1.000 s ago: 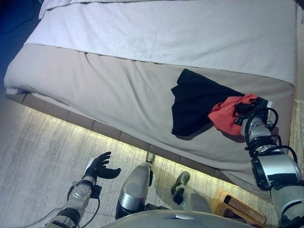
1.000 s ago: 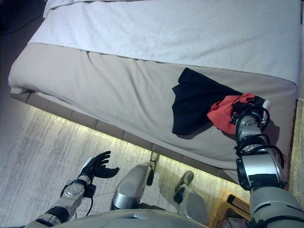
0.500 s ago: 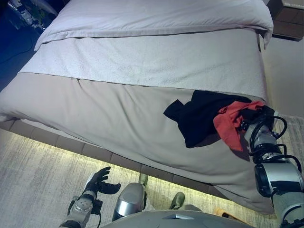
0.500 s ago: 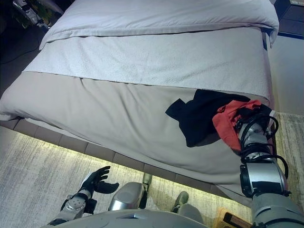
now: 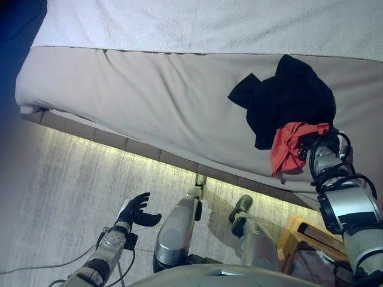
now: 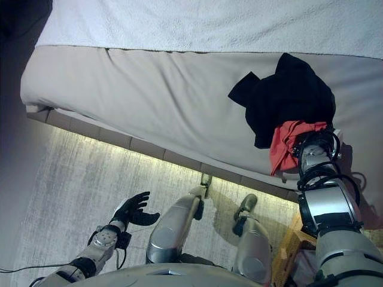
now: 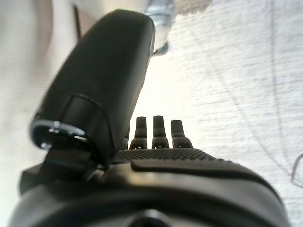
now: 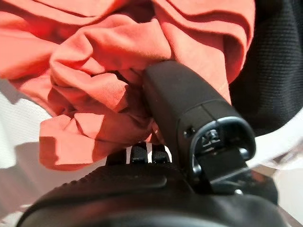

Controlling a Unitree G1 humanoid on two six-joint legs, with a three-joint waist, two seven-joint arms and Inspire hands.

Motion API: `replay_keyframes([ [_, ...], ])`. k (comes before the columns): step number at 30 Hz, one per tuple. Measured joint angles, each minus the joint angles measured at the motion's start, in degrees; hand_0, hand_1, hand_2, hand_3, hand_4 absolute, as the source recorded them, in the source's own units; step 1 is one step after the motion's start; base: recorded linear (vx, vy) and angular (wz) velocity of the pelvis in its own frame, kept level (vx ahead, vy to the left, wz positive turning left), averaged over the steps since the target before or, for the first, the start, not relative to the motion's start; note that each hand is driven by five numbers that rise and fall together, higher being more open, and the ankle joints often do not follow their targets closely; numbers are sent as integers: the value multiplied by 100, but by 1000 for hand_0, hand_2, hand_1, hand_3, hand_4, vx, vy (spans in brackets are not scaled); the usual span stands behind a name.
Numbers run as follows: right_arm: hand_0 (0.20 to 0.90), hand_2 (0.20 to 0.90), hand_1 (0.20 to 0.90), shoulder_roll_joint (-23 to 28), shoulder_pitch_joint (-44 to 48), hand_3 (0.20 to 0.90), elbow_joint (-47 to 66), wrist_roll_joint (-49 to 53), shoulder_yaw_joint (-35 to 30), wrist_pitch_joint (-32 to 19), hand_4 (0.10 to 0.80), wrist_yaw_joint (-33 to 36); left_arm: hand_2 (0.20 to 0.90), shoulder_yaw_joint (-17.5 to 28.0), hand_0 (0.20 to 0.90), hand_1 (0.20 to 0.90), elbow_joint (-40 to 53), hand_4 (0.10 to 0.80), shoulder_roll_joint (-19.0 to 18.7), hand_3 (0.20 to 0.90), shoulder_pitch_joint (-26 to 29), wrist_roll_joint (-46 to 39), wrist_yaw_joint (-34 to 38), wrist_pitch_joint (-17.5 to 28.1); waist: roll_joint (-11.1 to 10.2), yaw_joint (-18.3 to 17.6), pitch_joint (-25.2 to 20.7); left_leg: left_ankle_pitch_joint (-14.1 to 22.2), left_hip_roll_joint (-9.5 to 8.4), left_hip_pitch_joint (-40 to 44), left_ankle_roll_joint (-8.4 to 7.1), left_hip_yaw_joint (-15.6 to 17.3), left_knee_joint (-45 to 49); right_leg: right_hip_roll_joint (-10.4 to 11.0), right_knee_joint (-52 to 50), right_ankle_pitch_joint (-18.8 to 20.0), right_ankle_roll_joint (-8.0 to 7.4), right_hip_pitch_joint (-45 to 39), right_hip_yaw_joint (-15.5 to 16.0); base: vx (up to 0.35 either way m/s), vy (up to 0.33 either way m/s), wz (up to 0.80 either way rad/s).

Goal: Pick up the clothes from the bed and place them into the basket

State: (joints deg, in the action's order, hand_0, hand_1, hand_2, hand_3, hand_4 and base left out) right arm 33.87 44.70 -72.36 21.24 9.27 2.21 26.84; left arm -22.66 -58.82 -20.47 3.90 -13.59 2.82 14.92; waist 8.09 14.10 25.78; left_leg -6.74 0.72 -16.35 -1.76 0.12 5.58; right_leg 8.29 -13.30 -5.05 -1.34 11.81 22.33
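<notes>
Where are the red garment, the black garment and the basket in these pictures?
red garment (image 5: 286, 147), left eye view, middle of the bunched cloth.
black garment (image 5: 288, 98), left eye view, middle of the dark cloth.
basket (image 5: 297, 231), left eye view, its orange rim.

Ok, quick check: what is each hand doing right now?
Left hand: open, holding nothing, low over the floor.
Right hand: shut on the red garment, beside the black garment on the bed.
</notes>
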Motion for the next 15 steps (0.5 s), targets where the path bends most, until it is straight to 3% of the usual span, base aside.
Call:
replay_keyframes([
  [5, 900, 900, 900, -256, -649, 900, 1005, -318, -47, -375, 800, 424, 900, 12, 900, 900, 282, 800, -1, 900, -14, -3, -5, 0, -19, -60, 11, -23, -10, 180, 35, 176, -104, 33, -49, 2, -2, -27, -155, 14, 72, -14],
  [9, 900, 900, 900, -541, -1300, 900, 1761, -732, 198, -489, 800, 559, 900, 64, 900, 900, 501, 800, 1, 900, 23, -27, 2, 15, -64, -321, 19, -58, 9, 348, 77, 232, -224, 1, 14, 19, -30, -141, -197, -2, -10, -8],
  [15, 900, 900, 900, -916, -1951, 900, 1855, -737, 296, -517, 800, 541, 900, 126, 900, 900, 356, 800, 3, 900, 0, -30, 7, 5, -351, -511, -117, -62, 69, 613, 73, 284, -396, -120, 296, 47, -56, -416, -262, -6, -9, -7],
])
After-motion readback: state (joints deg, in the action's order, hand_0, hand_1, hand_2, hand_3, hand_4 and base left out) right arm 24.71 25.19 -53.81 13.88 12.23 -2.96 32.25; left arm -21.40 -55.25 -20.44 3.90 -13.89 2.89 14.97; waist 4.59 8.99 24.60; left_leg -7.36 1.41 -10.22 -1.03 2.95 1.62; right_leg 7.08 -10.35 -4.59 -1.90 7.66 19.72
